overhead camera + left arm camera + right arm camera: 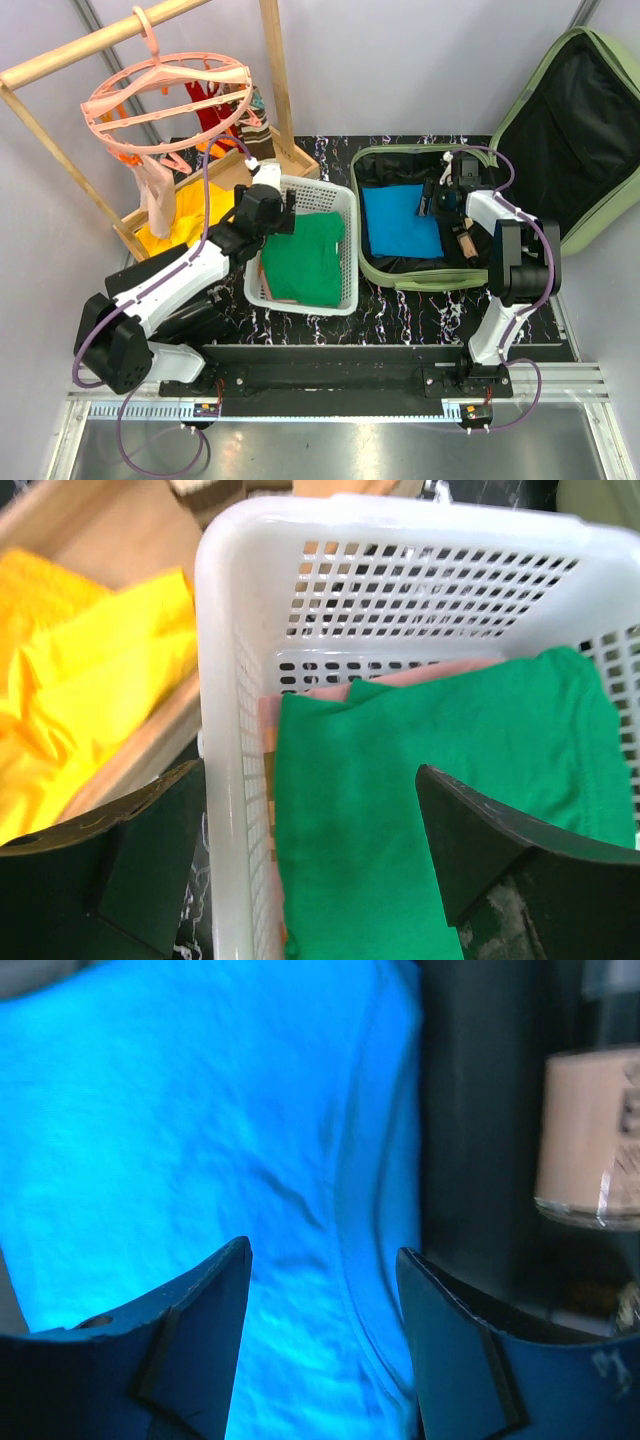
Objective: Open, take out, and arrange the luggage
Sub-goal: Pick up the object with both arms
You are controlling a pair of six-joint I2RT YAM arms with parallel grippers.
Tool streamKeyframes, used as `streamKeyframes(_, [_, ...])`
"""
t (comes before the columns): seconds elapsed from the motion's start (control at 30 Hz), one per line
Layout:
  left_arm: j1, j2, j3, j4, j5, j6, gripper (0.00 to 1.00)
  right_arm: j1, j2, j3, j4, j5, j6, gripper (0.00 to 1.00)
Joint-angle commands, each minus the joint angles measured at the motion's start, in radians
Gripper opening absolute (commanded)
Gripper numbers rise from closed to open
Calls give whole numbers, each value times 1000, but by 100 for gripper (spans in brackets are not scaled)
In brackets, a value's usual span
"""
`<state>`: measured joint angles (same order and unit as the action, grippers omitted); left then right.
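Luggage [572, 125], light-green, black-lined, lid up; left end effector [310, 785] wide and right end effector [322, 1255] part open.

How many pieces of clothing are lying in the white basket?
2. A green garment lies on top in the white basket. A pinkish garment lies under it, with only its edge showing. More may be hidden beneath.

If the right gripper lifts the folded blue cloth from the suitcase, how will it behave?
The blue cloth shows soft creases and a folded edge, so it will probably droop and unfold. It looks thin, so likely light.
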<state>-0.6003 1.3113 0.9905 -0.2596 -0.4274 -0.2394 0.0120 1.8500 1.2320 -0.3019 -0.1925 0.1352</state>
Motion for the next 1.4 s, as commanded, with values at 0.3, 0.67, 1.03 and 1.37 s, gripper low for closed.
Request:
streamKeyframes(0.3, [-32, 51, -6, 115, 39, -135, 89, -4, 29, 46, 70, -1, -23, 65])
streamKeyframes(0.67, [-4, -17, -47, 53, -48, -138, 99, -3, -41, 0, 86, 108, -69, 65])
streamKeyframes(1.03, [10, -87, -50, 40, -39, -81, 99, -3, -38, -3, 78, 137, -88, 65])
streamKeyframes(1.37, [-176, 115, 243, 121, 142, -18, 98, -1, 14, 24, 81, 162, -101, 62])
